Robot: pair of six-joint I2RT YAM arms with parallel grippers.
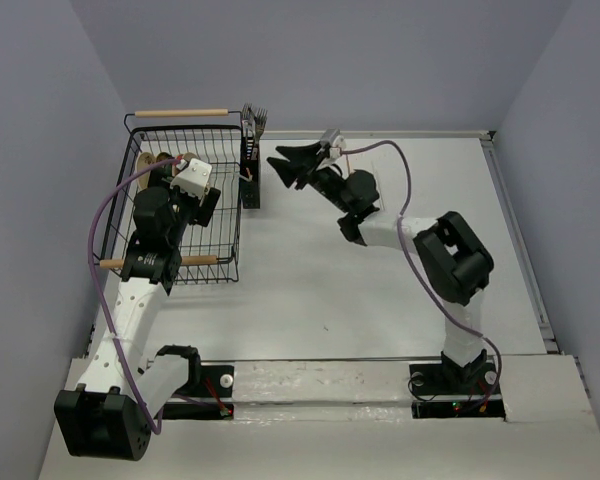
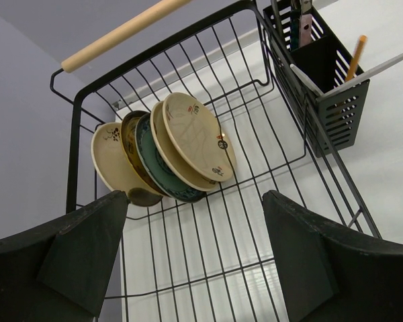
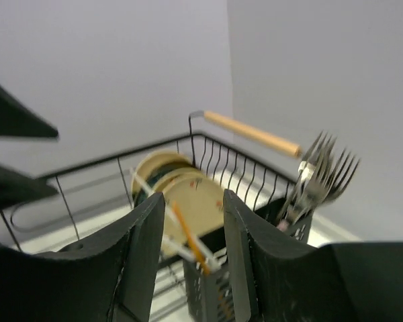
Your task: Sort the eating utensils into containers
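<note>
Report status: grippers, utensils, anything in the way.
Left gripper open, over the rack. Right gripper open, empty, near the caddies. Forks and chopsticks standing in caddies. Nothing blocking.

The dish rack [image 1: 180,113] sits on the table [image 1: 380,300] in the upper left of the top view. Plates [image 2: 181,144] stand on edge in a row at its far left corner. Two caddies hang against the outside of its right wall, one behind the other. The far caddy [image 1: 248,140] holds forks [image 1: 257,117], and the near caddy [image 2: 332,94] holds chopsticks. The left gripper [image 2: 195,208] hovers above the rack, and the right gripper [image 3: 191,201] is just right of the caddies.
</note>
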